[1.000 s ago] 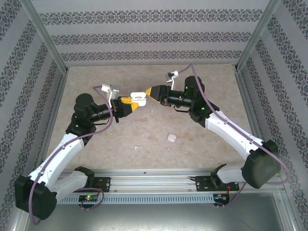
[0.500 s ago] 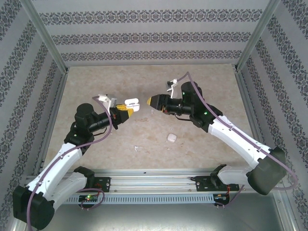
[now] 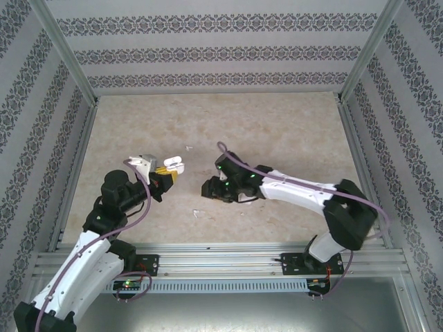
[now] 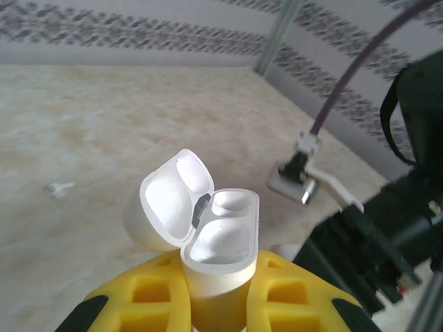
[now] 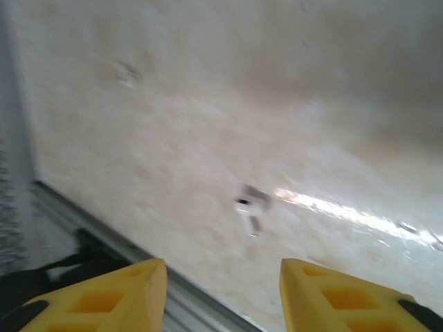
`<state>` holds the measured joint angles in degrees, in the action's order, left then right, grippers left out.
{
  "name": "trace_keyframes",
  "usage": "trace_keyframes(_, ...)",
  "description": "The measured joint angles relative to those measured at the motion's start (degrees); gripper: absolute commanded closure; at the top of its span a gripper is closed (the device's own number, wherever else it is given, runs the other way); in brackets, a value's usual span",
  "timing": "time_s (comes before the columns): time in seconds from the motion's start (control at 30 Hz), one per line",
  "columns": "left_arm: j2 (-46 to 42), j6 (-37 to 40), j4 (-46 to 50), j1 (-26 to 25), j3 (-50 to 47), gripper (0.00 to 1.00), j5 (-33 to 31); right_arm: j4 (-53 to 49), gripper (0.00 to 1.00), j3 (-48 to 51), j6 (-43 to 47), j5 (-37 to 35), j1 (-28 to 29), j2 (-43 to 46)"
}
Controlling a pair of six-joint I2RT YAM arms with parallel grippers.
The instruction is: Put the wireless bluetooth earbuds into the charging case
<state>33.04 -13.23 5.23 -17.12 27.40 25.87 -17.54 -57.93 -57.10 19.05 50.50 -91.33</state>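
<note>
1. Left gripper (image 3: 169, 171): raised over the left half of the table (image 3: 291, 138). Its yellow fingers (image 4: 142, 301) are pinched on the lower body of the charging case (image 3: 175, 164), one on each side.
2. Charging case (image 4: 218, 242), left wrist view: white, standing upright between the fingers. The lid (image 4: 173, 200) is swung open to the left on its hinge, and the two wells are exposed. The case is clear of the table surface.
3. Right gripper (image 3: 206, 188): low over the table near its middle, pointing toward the left arm and well apart from the case. In the right wrist view the right gripper (image 5: 221, 270) has its yellow fingers (image 5: 118, 294) spread wide with bare table between them.
4. Near earbud (image 3: 196, 214): a tiny white piece lying on the table close to the front rail (image 3: 221, 252), just in front of the right gripper. The right wrist view shows it (image 5: 249, 204) ahead of the open jaws and not touching them; that view is blurred, so its orientation cannot be read.
5. Far earbud (image 3: 188, 147): a second small white piece on the table beyond the held case, also seen lying flat in the left wrist view (image 4: 61, 187).
</note>
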Motion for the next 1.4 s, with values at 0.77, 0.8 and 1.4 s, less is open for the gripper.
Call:
trace_keyframes(0.77, -7.3, 4.9, 18.9, 0.0, 3.3, 1.00, -14.0, -23.0, 0.48, -26.4, 2.5, -11.1, 10.9, -23.0)
trace_keyframes(0.8, -7.3, 4.9, 18.9, 0.0, 3.3, 1.00, -14.0, -23.6, 0.46, -26.8, 2.7, -11.5, 10.9, -23.1)
trace_keyframes(1.4, -7.5, 5.7, 19.9, 0.0, 3.3, 1.00, -13.2, -26.8, 0.54, -31.2, 4.2, -12.5, 10.9, -29.4)
